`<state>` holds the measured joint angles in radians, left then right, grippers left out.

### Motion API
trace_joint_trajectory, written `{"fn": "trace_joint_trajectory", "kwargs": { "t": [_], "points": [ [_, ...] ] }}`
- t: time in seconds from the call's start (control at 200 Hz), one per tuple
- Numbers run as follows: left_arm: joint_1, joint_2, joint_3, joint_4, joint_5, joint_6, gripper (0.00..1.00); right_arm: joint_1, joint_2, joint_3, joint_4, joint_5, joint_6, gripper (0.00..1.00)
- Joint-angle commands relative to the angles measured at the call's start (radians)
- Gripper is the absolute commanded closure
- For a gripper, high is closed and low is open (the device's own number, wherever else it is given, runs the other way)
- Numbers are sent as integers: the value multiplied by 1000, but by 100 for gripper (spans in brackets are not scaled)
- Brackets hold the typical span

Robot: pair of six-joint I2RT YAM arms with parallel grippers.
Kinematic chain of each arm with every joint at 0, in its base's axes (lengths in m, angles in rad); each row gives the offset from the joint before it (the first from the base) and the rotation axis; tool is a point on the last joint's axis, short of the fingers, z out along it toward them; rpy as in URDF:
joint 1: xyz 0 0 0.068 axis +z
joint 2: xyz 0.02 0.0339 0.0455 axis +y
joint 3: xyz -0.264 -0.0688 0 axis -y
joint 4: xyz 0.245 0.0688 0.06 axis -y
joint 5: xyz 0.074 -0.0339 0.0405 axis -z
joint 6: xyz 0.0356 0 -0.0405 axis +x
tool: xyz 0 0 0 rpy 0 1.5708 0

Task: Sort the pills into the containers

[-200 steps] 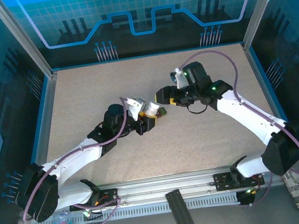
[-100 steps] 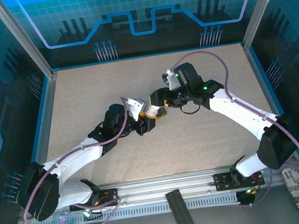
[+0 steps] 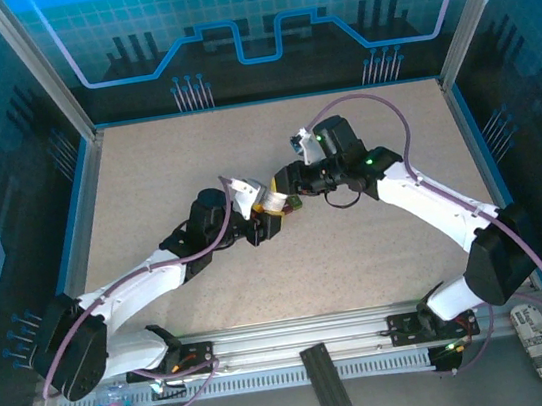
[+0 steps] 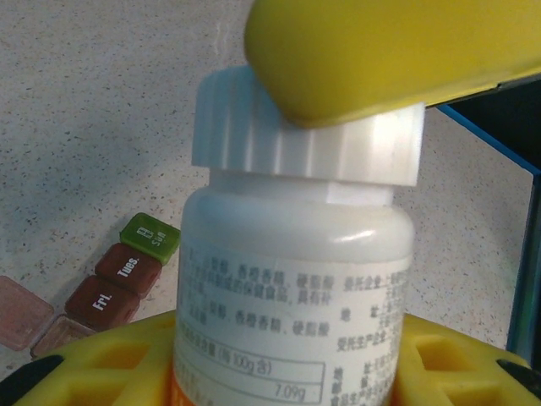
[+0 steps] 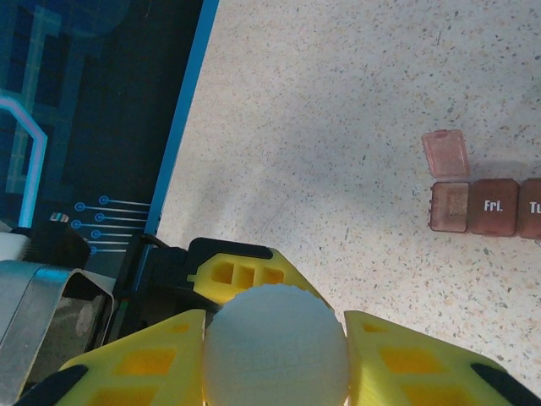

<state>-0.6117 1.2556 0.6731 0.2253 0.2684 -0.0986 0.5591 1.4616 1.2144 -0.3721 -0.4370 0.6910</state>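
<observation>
my left gripper (image 4: pixel 279 376) pinching the white bottle (image 4: pixel 296 262), my right gripper (image 5: pixel 275 359) clamped on its cap (image 4: pixel 245 127) (white, ribbed), containers (image 5: pixel 493 205) nearby, one lid (image 5: pixel 445 154) open

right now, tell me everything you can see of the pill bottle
The white pill bottle looks like glossy plastic, with fine printed text on its label and an orange band low down. The left claw grips its body. The right claw pinches its ribbed white cap, which is on.
</observation>
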Motion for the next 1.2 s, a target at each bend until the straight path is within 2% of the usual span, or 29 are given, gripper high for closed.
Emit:
{"fn": "trace_joint_trajectory", "kwargs": {
  "t": [0.0,0.23,0.27,0.385,0.43,0.465,0.555,0.675,0.846,1.191],
  "points": [
    [-1,-1,38,34,25,0,100,-3,7,-36,36,-113,-102,64],
    [0,-33,33,39,55,-18,100,-118,-40,-133,96,-313,-387,63],
    [-1,-35,31,42,60,-20,100,-137,-51,-147,112,-343,-390,62],
    [-1,-33,34,38,63,-20,100,-154,-74,-156,151,-372,-322,50],
    [-1,-32,34,39,62,-18,100,-154,-88,-161,180,-376,-275,41],
    [0,-28,35,39,60,-17,100,-156,-103,-165,193,-365,-232,34],
    [0,-24,38,33,57,-6,100,-156,-136,-162,200,-313,-108,28],
    [-1,-16,44,18,54,17,100,-148,-146,-125,95,-168,32,27],
    [-1,-5,62,6,54,32,100,-97,-130,-74,4,-12,76,25],
    [-1,5,74,11,59,25,100,-15,-58,-29,35,4,85,27]
  ]
}}
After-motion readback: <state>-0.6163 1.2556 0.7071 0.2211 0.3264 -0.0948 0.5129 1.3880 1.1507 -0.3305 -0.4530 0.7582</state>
